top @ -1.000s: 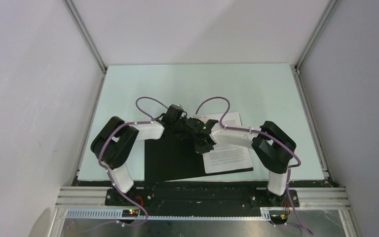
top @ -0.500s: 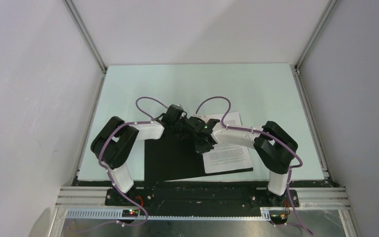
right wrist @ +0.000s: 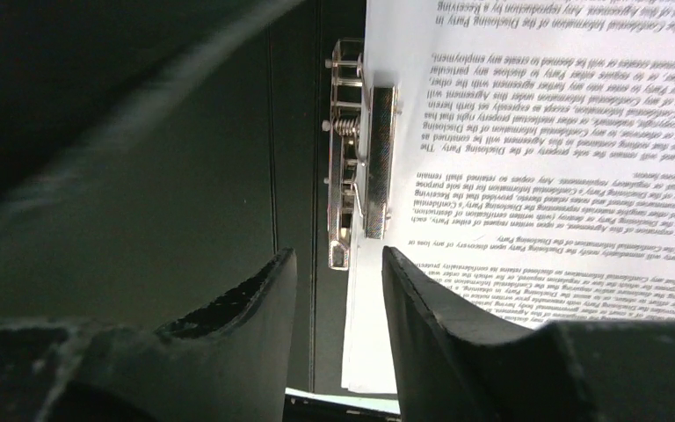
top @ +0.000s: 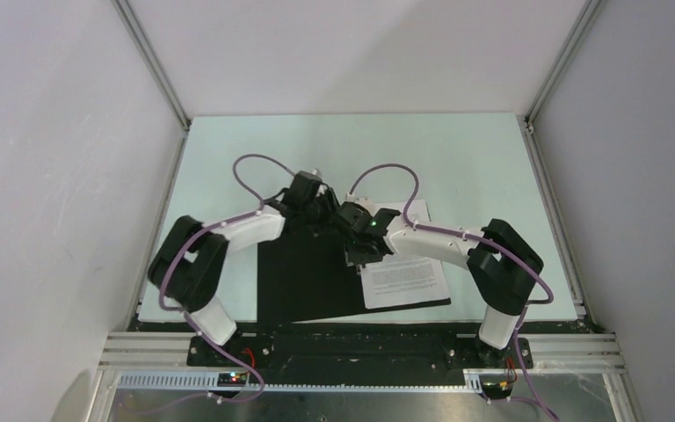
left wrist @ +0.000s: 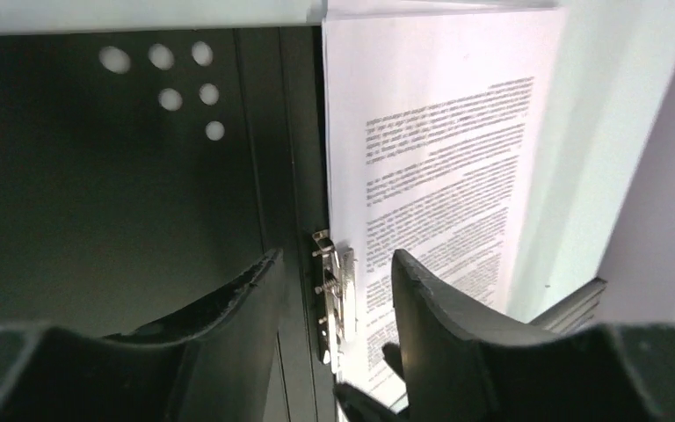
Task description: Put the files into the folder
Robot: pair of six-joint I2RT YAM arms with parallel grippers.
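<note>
Jaws on both arms are standing narrowly parted and are gripping nothing, each pair hanging just above the folder's metal clip (right wrist: 365, 167). Toward the middle of the worktop's (top: 457, 158) near edge, the folder (top: 303, 281) is lying open with its black inside facing up. The files (top: 404, 277) are resting on its right half, reaching toward the right edge of the worktop. In the right wrist view the clip's bar is sitting over the left margin of the printed sheets, so the paper is looking pinned already, though how firmly it is pinned is not showing. Judging by this, the placing is largely done, and what is remaining is probably checking the clip and swinging the cover shut. The left arm (top: 246, 230) is reaching forward and inward from its base at the near-left corner. The right arm (top: 439, 239) is mirroring it from the near-right corner. Both wrists are meeting over the folder's spine and pointing downward at it.
</note>
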